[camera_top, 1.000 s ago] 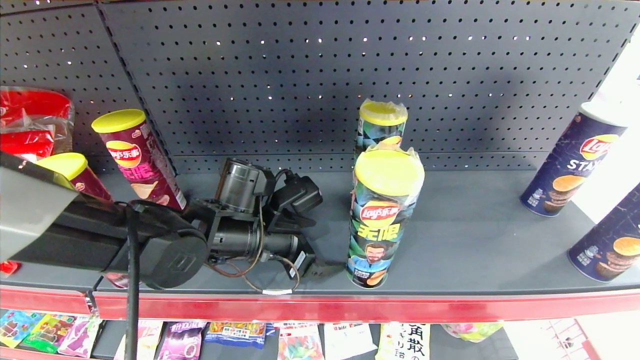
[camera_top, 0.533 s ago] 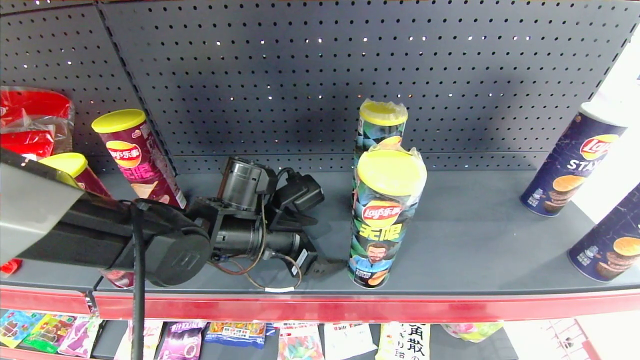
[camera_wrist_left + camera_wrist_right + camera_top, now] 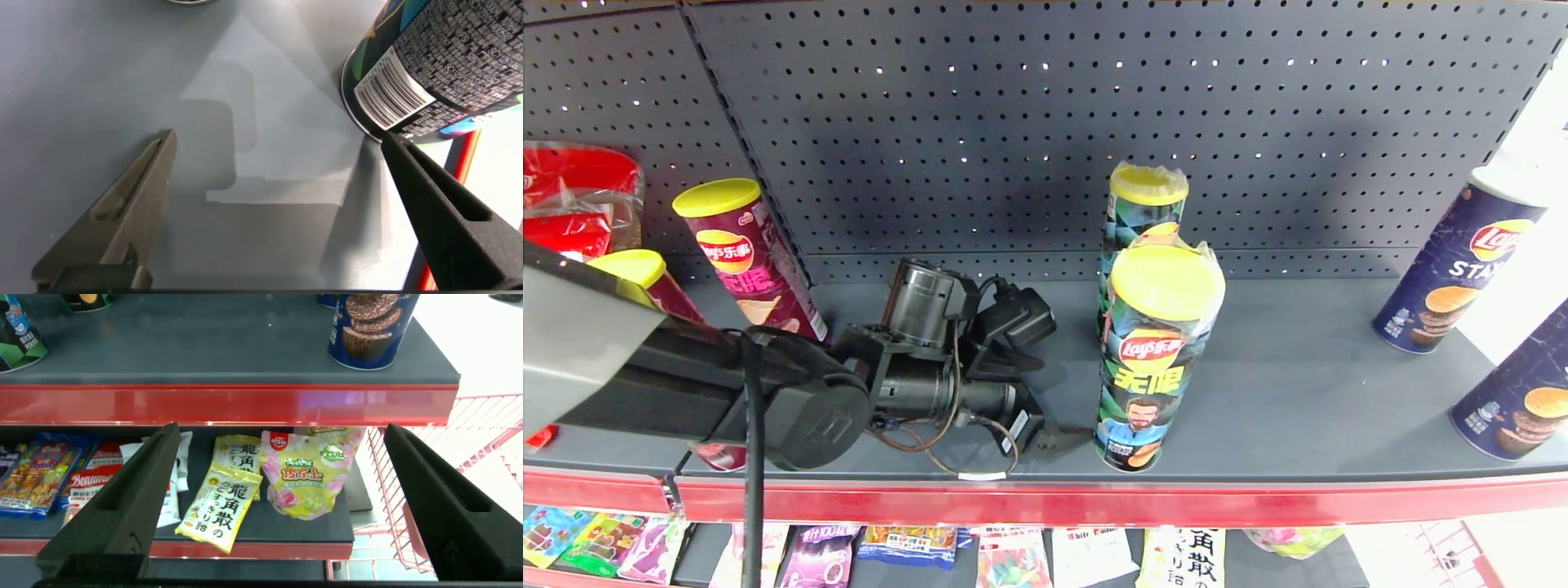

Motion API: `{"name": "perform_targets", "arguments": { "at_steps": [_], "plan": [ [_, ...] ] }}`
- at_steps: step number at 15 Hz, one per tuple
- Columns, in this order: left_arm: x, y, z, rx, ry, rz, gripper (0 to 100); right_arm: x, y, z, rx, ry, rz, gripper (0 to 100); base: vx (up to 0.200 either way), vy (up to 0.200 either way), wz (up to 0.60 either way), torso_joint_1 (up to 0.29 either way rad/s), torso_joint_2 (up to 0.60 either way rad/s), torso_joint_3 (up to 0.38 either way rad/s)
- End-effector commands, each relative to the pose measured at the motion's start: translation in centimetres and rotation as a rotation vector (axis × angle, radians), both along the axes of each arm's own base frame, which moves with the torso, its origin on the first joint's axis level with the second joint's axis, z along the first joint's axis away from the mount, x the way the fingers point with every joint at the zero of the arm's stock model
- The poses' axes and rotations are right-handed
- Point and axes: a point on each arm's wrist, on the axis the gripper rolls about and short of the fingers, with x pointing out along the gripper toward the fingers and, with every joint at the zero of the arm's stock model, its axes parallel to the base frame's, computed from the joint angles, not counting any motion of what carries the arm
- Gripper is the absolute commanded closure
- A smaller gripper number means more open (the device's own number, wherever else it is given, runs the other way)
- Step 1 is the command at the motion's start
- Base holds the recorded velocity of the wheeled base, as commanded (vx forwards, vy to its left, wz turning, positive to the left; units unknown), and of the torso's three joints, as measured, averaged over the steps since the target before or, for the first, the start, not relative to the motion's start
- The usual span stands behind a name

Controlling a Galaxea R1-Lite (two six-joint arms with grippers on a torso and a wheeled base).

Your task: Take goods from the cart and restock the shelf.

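A green-and-black chips can with a yellow lid [image 3: 1156, 359] stands upright near the front of the grey shelf board [image 3: 1298, 392]. A second, matching can [image 3: 1147, 200] stands right behind it. My left gripper [image 3: 1062, 433] lies low on the shelf just left of the front can. It is open, and one fingertip [image 3: 396, 147] sits at the base of the can [image 3: 441, 65], with nothing between the fingers. My right gripper [image 3: 282, 429] hangs open and empty in front of the shelf's red edge [image 3: 245, 404].
Two maroon cans [image 3: 747, 261] and red bags [image 3: 572, 196] stand at the left, and dark blue cans [image 3: 1462, 261] at the right. Snack bags [image 3: 225, 502] lie on the lower shelf. A red wire cart [image 3: 482, 425] stands to the lower right. Bare shelf lies between the green and blue cans.
My left arm has crept a little to the right along the shelf. The front green can has shifted slightly right with it.
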Motion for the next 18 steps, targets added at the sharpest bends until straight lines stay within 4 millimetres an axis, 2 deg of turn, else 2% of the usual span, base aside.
{"name": "perform_targets", "arguments": {
  "at_steps": [1, 5, 6, 8, 9, 12, 13, 15, 16, 18],
  "plan": [
    [0.0, -0.1, 0.0, 0.001, 0.001, -0.001, 0, 0.0, 0.0, 0.0, 0.000, 0.001, 0.000, 0, 0.000, 0.000, 0.00, 0.000, 0.00, 0.000],
    [-0.3, 0.4, -0.3, 0.009, 0.011, 0.004, 0, 0.0, 0.0, 0.0, 0.000, 0.001, 0.000, 0, 0.000, 0.000, 0.00, 0.000, 0.00, 0.000],
    [-0.5, 1.2, 0.0, 0.009, 0.010, 0.021, 0, 0.0, 0.0, 0.0, 0.000, 0.001, 0.000, 0, 0.000, 0.000, 0.00, 0.000, 0.00, 0.000],
    [-1.1, 2.9, 1.5, -0.011, -0.017, 0.054, 0, 0.0, 0.0, 0.0, 0.000, 0.001, -0.001, 0, 0.000, 0.000, 0.00, 0.000, 0.00, 0.000],
    [-2.1, 3.9, 2.6, -0.027, -0.041, 0.063, 0, 0.0, 0.0, 0.0, 0.000, 0.001, -0.001, 0, 0.000, 0.000, 0.00, 0.000, 0.00, 0.000],
    [-7.0, 6.8, 4.9, -0.067, -0.083, 0.071, 0, 0.0, 0.0, 0.0, -0.011, 0.001, -0.001, 0, 0.000, 0.000, 0.00, 0.000, 0.00, 0.000],
    [-9.7, 8.4, 5.2, -0.077, -0.099, 0.068, 0, 0.0, 0.0, 0.0, -0.013, 0.001, -0.001, 0, 0.000, 0.000, 0.00, 0.000, 0.00, 0.000],
    [-14.3, 11.3, 4.6, -0.087, -0.116, 0.072, 0, 0.0, 0.0, 0.0, -0.013, 0.001, -0.001, 0, 0.000, 0.000, 0.00, 0.000, 0.00, 0.000],
    [-17.4, 13.3, 3.7, -0.089, -0.127, 0.087, 0, 0.0, 0.0, 0.0, -0.013, 0.001, -0.001, 0, 0.000, 0.000, 0.00, 0.000, 0.00, 0.000],
    [-21.8, 16.1, 2.3, -0.083, -0.142, 0.124, 0, 0.0, 0.0, 0.0, -0.013, 0.001, -0.001, 0, 0.000, 0.000, 0.00, 0.000, 0.00, 0.000]
  ]
}}
